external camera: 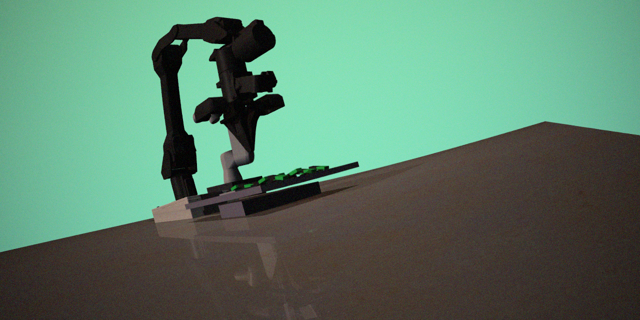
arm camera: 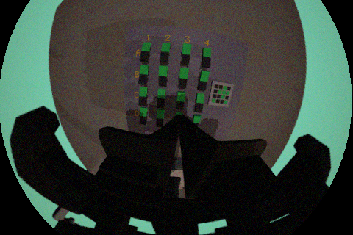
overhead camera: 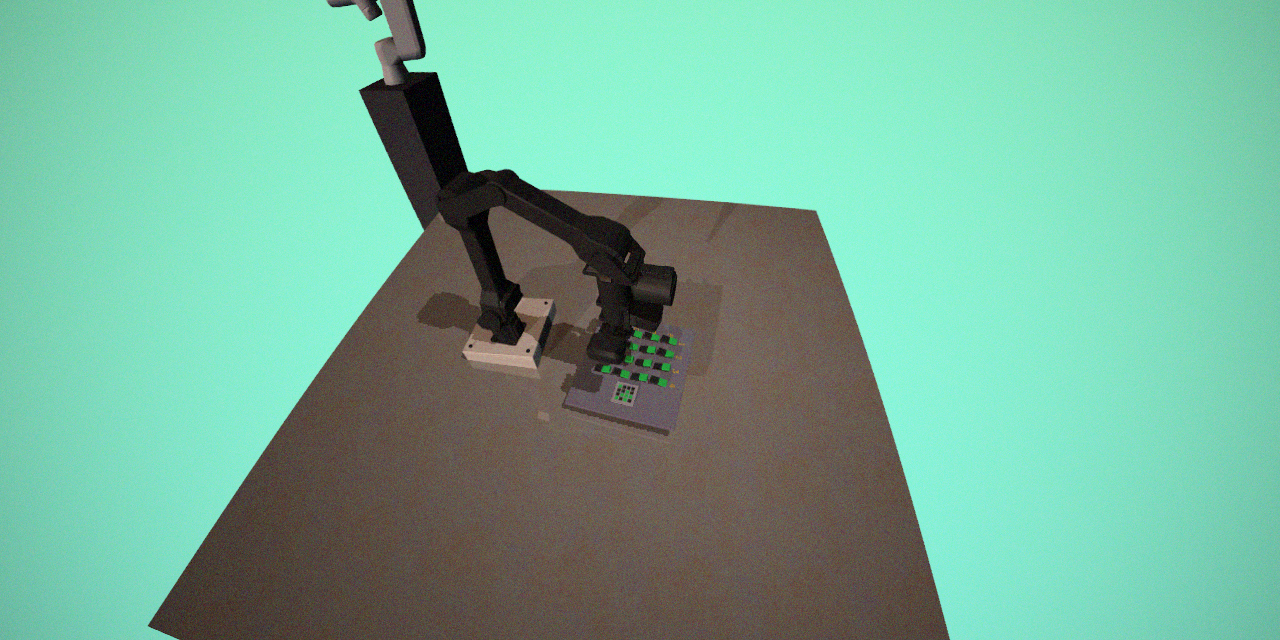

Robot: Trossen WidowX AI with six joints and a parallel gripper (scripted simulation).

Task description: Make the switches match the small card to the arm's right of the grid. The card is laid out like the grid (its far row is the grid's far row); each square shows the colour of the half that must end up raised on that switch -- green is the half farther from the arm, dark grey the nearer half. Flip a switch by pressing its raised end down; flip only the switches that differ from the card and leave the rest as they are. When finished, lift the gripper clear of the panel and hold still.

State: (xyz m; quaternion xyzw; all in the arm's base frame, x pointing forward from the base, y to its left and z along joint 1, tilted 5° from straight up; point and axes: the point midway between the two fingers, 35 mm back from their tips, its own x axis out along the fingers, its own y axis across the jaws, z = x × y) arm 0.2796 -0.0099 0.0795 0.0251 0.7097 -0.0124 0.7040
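Observation:
The tilted purple-grey panel (overhead camera: pixel 648 414) (external camera: pixel 348 166) (arm camera: pixel 237 62) carries a four-by-four grid of green and dark grey switches, rows A to D and columns 1 to 4. Switch A1 (arm camera: pixel 145 49) is at the far left and switch D4 (arm camera: pixel 197 119) at the near right. The small card (overhead camera: pixel 624 393) (arm camera: pixel 220 94) right of the grid shows mixed green and dark squares. My gripper (external camera: pixel 251 153) (arm camera: pixel 179 119) is shut and empty, its tips above the panel. In the wrist view they cover most of switch D3 (arm camera: pixel 179 113). Which halves are raised is hard to tell for most switches.
The pale base block (overhead camera: pixel 497 357) (external camera: pixel 173 210) of my arm stands close to the panel's near side. A grey arm (overhead camera: pixel 404 5) stands on a dark pedestal (overhead camera: pixel 402 130) beyond the table (overhead camera: pixel 537 511). My arm's shadow falls across the near rows.

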